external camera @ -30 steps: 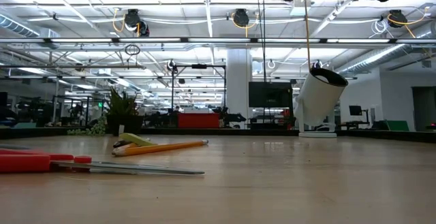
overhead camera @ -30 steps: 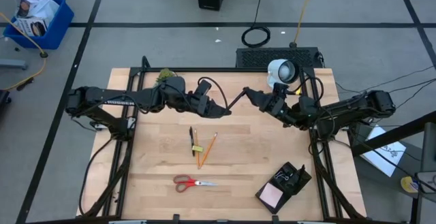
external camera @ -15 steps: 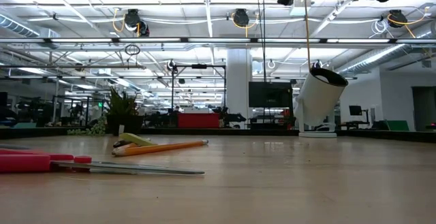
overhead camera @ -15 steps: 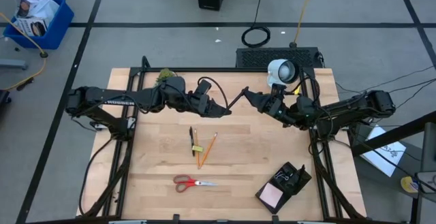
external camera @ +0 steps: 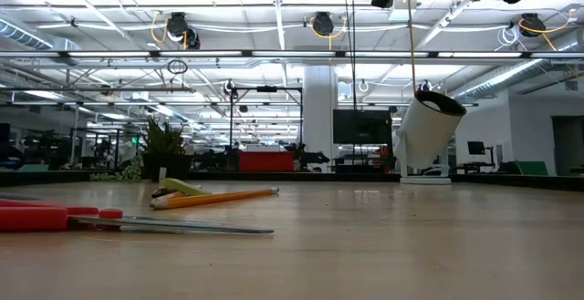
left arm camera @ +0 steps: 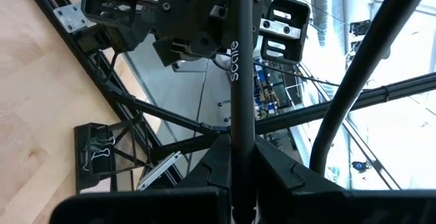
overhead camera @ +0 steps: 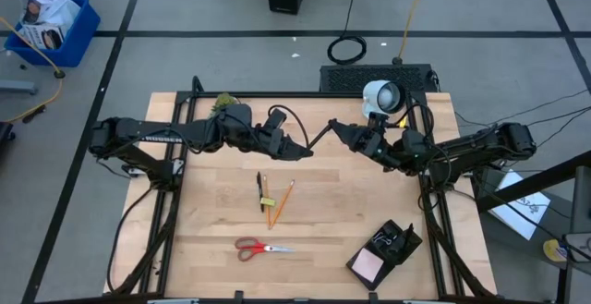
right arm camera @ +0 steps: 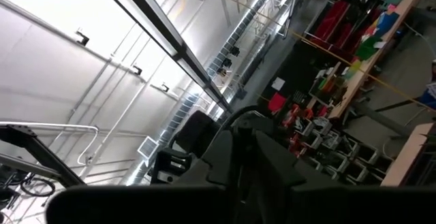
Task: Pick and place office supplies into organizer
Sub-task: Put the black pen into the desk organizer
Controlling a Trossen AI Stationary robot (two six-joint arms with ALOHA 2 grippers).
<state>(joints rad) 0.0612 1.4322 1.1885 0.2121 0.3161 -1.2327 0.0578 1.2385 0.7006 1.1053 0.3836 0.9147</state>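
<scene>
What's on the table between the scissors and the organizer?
Nothing: in the high view the wood between the scissors and the organizer is bare.

Left pincer point(overhead camera: 307, 150) closed, right pincer point(overhead camera: 336, 126) closed, both raised

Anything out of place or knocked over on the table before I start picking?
Nothing spilled or damaged. The organizer sits askew at the table's front right, pink pad in it. Pencils and a pen lie crossed mid-table, scissors flat nearer the front. Both grippers, left and right, hang raised at the back, holding a thin black stick between them.
</scene>
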